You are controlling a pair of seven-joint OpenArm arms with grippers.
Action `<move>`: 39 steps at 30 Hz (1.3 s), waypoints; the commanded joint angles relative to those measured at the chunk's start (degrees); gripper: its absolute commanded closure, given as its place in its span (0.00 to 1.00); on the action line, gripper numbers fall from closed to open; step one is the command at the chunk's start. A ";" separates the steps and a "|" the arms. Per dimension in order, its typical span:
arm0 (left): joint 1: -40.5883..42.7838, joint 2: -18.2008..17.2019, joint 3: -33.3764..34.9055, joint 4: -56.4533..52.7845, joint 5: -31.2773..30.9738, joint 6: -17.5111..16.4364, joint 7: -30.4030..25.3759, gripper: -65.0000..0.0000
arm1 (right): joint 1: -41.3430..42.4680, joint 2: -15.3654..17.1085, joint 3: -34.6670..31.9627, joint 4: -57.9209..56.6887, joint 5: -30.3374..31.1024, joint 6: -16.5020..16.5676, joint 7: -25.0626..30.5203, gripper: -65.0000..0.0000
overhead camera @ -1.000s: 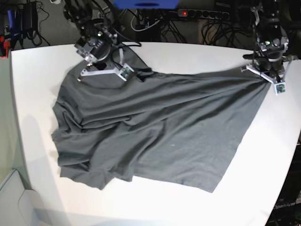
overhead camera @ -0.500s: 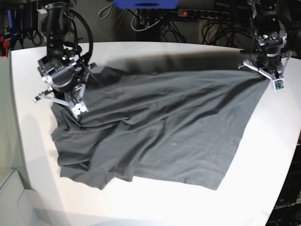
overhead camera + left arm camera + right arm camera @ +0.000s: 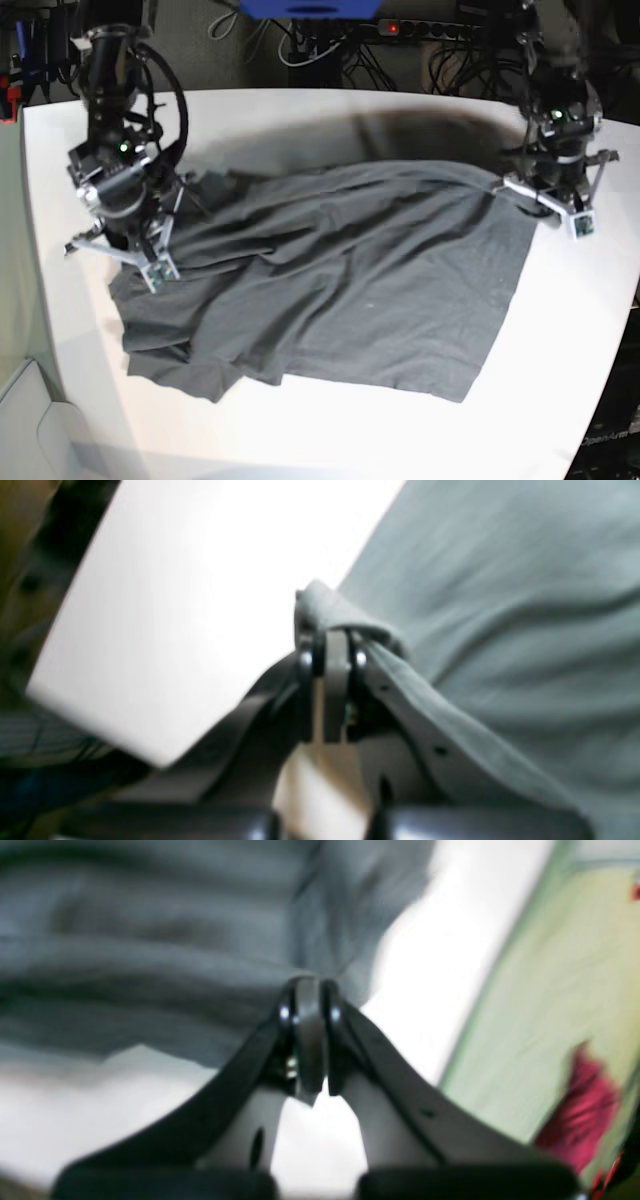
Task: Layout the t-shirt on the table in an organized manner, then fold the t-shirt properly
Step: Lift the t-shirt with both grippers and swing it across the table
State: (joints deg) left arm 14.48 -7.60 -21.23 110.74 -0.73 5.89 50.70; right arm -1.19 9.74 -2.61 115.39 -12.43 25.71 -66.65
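The dark grey t-shirt (image 3: 340, 290) lies spread and creased across the white table (image 3: 330, 110). My right gripper (image 3: 118, 252) is at the shirt's left side in the base view. In the right wrist view the gripper (image 3: 309, 990) is shut at the shirt's (image 3: 150, 955) edge, and the blur hides how much cloth it holds. My left gripper (image 3: 532, 200) is at the shirt's far right corner. In the left wrist view the gripper (image 3: 332, 635) is shut on a bunched fold of the shirt (image 3: 500, 605), beside bare table (image 3: 200, 595).
Behind the table's far edge lie cables and a power strip (image 3: 420, 30) with a red light. A blue object (image 3: 310, 8) sits at the top. A pale green surface (image 3: 550, 990) and something red (image 3: 580, 1105) lie past the table's left edge.
My right gripper has moved from the far collar area to the left and toward the front, dragging cloth. My left gripper has pulled its corner forward and inward. The shirt's far edge now sags.
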 commanded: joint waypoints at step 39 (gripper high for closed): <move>-20.68 -4.49 0.97 1.92 0.60 0.40 4.73 1.00 | 20.58 -3.63 -6.66 -28.58 -0.54 -0.18 7.18 0.53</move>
State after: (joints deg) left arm -5.39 -11.49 -19.94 111.98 -0.80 6.02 56.69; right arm 18.35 6.04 -9.41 86.00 -13.02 25.67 -59.79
